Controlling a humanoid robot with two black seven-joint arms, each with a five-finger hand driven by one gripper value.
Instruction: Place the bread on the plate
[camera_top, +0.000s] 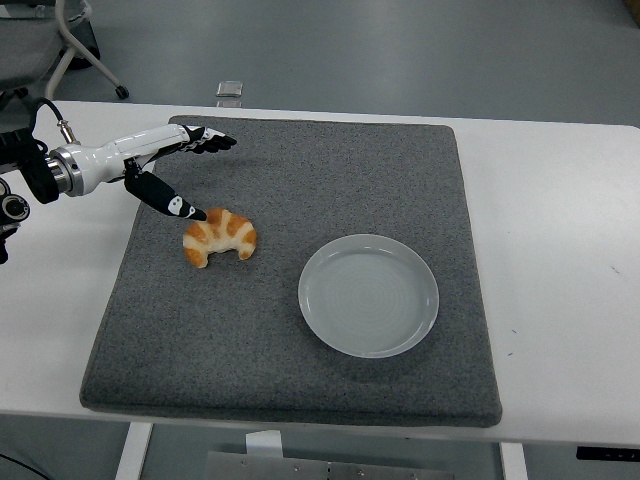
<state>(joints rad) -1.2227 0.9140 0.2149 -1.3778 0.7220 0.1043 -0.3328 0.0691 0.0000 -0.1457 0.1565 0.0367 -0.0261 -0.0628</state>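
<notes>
A golden croissant-shaped bread (220, 237) lies on the left half of a grey mat (300, 180). To its right on the same mat sits an empty pale grey plate (368, 295). My left hand (192, 172) reaches in from the left edge, white at the palm with black fingers. Its fingers are spread open and hold nothing. The thumb tip hangs just at the bread's upper left, while the other fingers (208, 141) point right, further back over the mat. The right arm does not show.
The mat lies on a white table (560, 220). A small clear object (230, 91) sits at the table's far edge. A chair base (85, 55) stands on the floor at the top left.
</notes>
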